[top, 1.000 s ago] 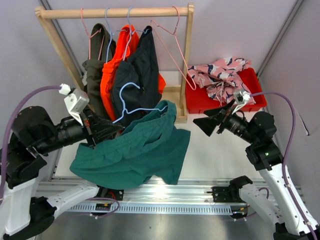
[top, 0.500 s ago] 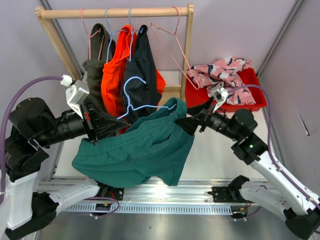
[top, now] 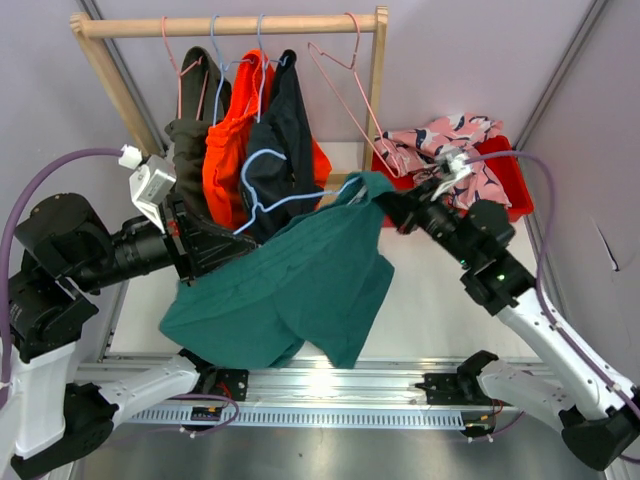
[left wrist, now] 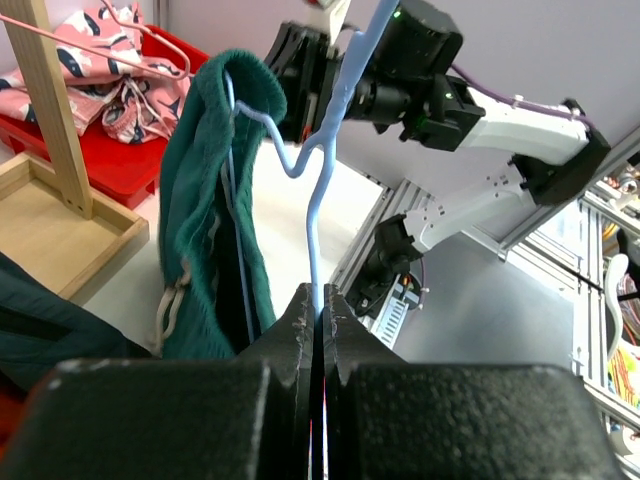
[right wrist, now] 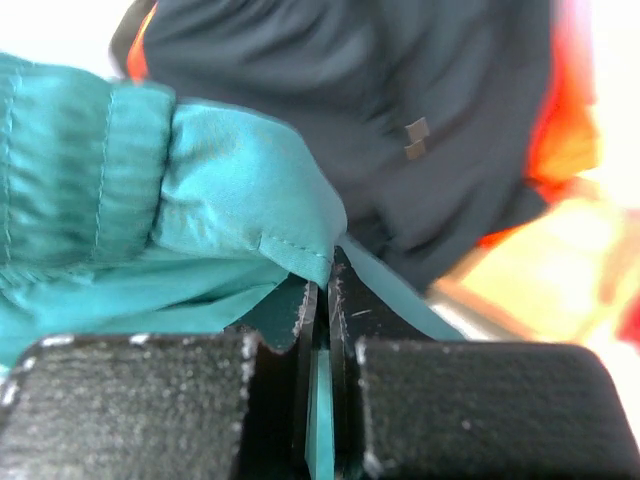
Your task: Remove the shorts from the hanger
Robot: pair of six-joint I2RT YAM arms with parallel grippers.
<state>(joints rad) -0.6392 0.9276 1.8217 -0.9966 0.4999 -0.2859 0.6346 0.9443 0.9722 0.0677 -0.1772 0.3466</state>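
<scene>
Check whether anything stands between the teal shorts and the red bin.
The rack's right post and the empty pink hanger stand between teal shorts and red bin; the blue hanger also threads the shorts.

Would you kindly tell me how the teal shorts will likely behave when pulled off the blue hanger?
Probably floppy: the teal shorts sag in loose folds below the blue hanger. Likely light, since the right gripper holds a corner up by a pinched edge. They may snag, as fabric wraps the wire.

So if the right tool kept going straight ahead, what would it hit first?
The right tool is shut on the teal shorts; past that fabric, the dark navy shorts hanging behind look next, though depth is hard to judge.
</scene>
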